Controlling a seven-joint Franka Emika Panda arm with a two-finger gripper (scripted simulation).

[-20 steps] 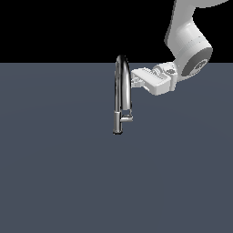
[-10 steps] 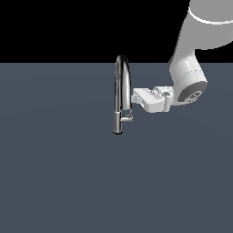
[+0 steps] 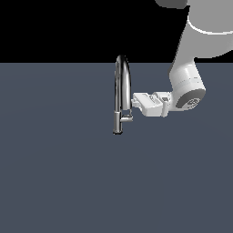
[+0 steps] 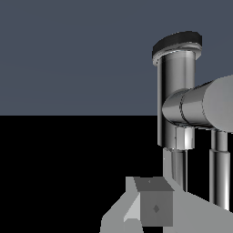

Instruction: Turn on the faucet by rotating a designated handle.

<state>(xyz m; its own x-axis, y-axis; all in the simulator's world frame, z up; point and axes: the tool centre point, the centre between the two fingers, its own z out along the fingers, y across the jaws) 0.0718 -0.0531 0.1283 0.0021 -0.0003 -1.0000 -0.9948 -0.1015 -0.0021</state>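
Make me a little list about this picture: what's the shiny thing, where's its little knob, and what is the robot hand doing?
shiny thing: the faucet, tall chrome, arched spout
knob: the handle, short lever low on the stem, pointing to the exterior view's right
robot hand: the gripper, just above the handle, beside the spout
touching handle: not visibly
open or shut: cannot tell
floor: grey surface

My gripper [image 3: 135,101] jaws: too small in exterior view to tell their gap; wrist view crops one finger [image 4: 152,207] at the frame edge. Handle [image 4: 202,108] runs off the wrist frame's side. Faucet [image 3: 121,93] spout cut off there too.
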